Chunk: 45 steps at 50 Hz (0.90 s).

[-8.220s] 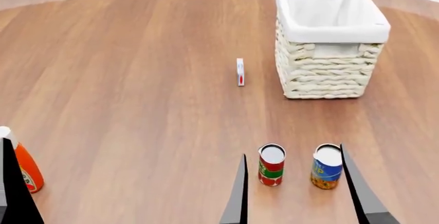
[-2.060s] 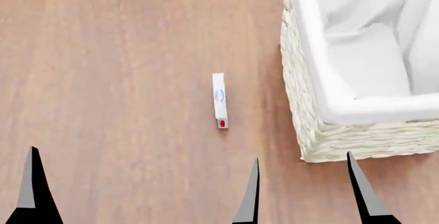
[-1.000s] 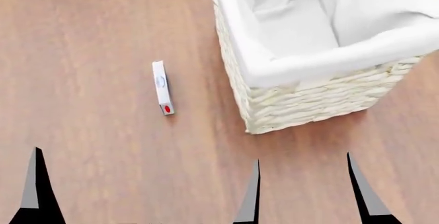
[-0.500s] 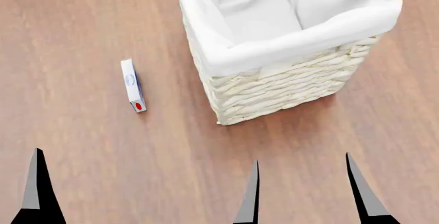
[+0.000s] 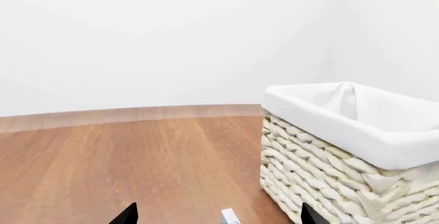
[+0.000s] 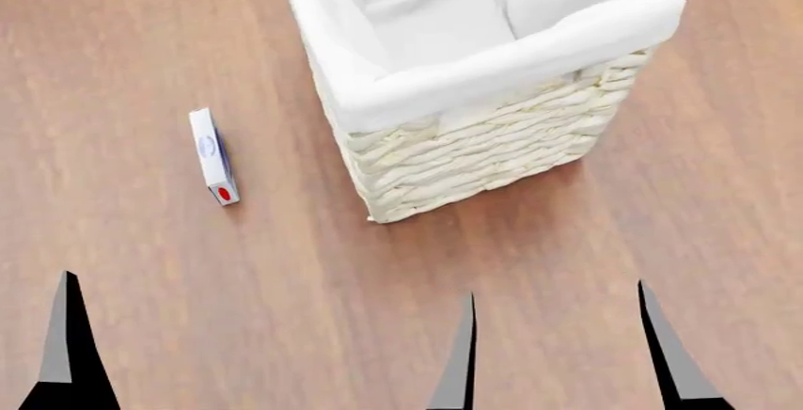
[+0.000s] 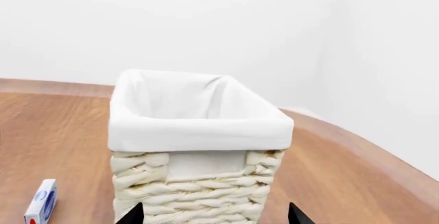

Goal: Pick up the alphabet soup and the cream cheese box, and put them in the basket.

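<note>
The view has swung further since a moment ago: the cream cheese box and the basket have slid leftward in the head view, and both cans are out of sight. The box stands on edge on the tabletop, just beside the basket. The left gripper and right gripper are spread wide, holding nothing. My guess: it is lining up on the box, so nothing is in the basket yet
</note>
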Motion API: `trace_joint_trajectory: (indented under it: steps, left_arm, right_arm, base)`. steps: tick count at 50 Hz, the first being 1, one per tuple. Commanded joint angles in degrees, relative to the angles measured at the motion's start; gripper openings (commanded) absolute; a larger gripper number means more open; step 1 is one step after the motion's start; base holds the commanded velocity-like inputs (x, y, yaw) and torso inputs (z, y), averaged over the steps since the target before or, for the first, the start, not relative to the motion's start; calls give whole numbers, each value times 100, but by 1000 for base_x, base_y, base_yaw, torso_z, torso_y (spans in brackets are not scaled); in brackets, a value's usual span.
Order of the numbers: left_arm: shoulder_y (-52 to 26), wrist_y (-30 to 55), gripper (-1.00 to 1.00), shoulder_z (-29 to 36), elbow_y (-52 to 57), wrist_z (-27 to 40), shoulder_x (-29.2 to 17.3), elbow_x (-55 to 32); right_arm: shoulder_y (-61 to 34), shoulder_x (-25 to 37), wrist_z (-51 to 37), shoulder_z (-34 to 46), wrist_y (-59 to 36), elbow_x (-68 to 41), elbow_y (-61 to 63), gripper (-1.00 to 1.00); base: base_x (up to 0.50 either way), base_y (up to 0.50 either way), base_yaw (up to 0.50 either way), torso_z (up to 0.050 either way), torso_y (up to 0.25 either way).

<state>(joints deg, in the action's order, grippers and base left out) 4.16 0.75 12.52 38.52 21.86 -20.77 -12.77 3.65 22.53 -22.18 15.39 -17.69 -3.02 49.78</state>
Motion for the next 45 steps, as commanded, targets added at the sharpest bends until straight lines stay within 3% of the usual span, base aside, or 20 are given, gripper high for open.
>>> trace_joint_trajectory:
  steps: [1, 20, 22, 25, 28, 45]
  left_arm:
    - [-4, -23, 100, 13, -33, 17, -10, -12]
    - [12, -106, 100, 53, -124, 23, -6, -55]
    - [3, -115, 100, 64, -144, 22, -4, -46]
    - [14, -136, 100, 98, -164, 13, 4, -40]
    - [16, -156, 100, 89, -176, 13, -2, -60]
    - [-18, -129, 100, 120, -175, 48, -16, -62]
  right_arm:
    - [200, 54, -60, 32, -188, 3, 287, 100]
    - [818, 159, -397, 91, -673, -215, 1002, 100]
    - [805, 213, -557, -43, -812, -606, 1018, 100]
    - [552, 790, -1315, 345, -964, -978, 1020, 100]
    - [-220, 1934, -2826, 1147, -841, -2127, 1020, 100]
    - [464, 2482, -3306, 1490, -351, -2345, 871, 100]
  base:
    - [0, 0, 0, 0, 0]
    - [0, 0, 0, 0, 0]
    - [0, 0, 0, 0, 0]
    - [0, 0, 0, 0, 0]
    - [0, 0, 0, 0, 0]
    - [0, 0, 0, 0, 0]
